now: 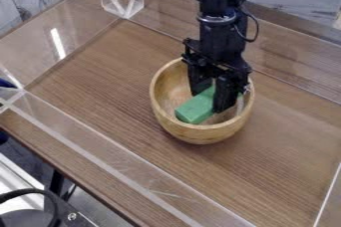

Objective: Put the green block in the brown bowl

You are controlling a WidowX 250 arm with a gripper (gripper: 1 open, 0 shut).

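Wood-grain tabletop (94, 112) carries the brown bowl (170, 121); your tool (213, 94) grips the green block (200, 108) low inside it. Only letting go seems left.

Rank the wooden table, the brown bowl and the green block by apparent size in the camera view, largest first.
1. wooden table
2. brown bowl
3. green block, partly hidden by the claw but clearly smallest

Bright, even light; soft, low-resolution picture with glare on the clear wall (56, 38).
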